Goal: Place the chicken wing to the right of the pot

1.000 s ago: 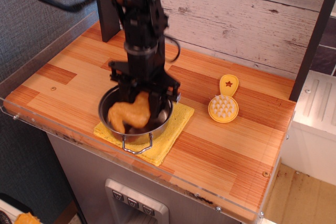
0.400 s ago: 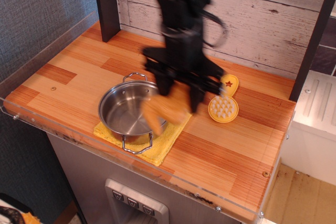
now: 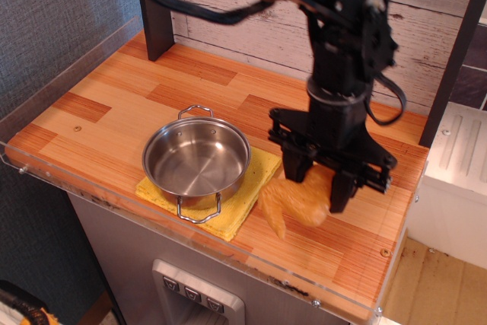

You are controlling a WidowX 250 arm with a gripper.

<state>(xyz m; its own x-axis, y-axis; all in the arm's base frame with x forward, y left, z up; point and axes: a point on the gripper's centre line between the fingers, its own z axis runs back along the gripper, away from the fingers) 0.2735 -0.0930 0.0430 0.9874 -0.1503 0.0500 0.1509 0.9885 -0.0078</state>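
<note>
The golden-brown chicken wing [image 3: 291,202] hangs between my gripper's fingers, just above the wooden tabletop, to the right of the pot. My black gripper [image 3: 318,186] is shut on the chicken wing. The shiny steel pot [image 3: 196,160] sits empty on a yellow square cloth [image 3: 247,192] at the front left of the table. The wing is clear of the pot and just past the cloth's right edge.
The wooden tabletop [image 3: 114,104] has a clear acrylic rim along its front and left edges. A dark post [image 3: 154,5] stands at the back left. A plank wall runs behind. My arm hides the yellow brush.
My gripper lifted the chicken wing out of the pot and carried it right, past the cloth's edge. The pot is now empty. The yellow brush is now hidden behind my arm.
</note>
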